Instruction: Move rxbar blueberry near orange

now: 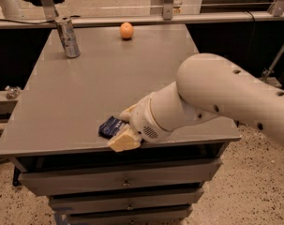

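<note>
A smooth grey worktop (85,78) sits over metal drawers (127,182) on a speckled floor (254,182). The cream pincer (118,129) rests at the near edge, right at the flat dark-blue snack bar (108,124); I cannot tell whether it pinches the bar. Well beyond the pincer lies the round orange (126,30), with a dull silver can (68,37) far off to its left.

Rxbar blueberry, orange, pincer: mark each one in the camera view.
rxbar blueberry (108,125), camera view, visible dark-blue wrapper end.
orange (126,30), camera view, middle of the fruit.
pincer (119,130), camera view, its front end, at the rxbar blueberry by the near edge of the table (85,78).
</note>
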Available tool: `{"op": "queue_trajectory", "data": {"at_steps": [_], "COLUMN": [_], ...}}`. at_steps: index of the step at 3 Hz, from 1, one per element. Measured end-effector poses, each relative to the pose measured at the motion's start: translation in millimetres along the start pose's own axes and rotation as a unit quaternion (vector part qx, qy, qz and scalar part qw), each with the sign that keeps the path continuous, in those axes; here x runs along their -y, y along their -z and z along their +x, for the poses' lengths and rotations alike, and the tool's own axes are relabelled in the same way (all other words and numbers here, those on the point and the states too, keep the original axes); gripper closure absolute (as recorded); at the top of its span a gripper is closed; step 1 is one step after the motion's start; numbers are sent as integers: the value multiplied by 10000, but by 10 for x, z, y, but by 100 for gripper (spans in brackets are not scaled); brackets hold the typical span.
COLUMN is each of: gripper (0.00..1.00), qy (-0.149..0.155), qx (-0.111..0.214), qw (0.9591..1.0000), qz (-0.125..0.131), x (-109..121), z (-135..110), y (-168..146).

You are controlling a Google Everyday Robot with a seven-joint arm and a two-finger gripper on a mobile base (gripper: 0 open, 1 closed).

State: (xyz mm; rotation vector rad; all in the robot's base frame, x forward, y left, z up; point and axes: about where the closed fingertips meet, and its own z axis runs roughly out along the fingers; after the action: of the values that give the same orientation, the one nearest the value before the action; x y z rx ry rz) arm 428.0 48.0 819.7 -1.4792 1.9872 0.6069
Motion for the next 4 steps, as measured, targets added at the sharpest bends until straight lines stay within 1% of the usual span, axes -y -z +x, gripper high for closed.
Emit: {"op": "queue_trajectory", "data": {"at_steps": [3, 4], "gripper": [100, 100], "qy": [1, 60], "qx": [-1, -65], "qw": [10000, 9997], "qz": [5, 235], "x": [4, 222], "z": [-16, -148], "y": [22, 380]}}
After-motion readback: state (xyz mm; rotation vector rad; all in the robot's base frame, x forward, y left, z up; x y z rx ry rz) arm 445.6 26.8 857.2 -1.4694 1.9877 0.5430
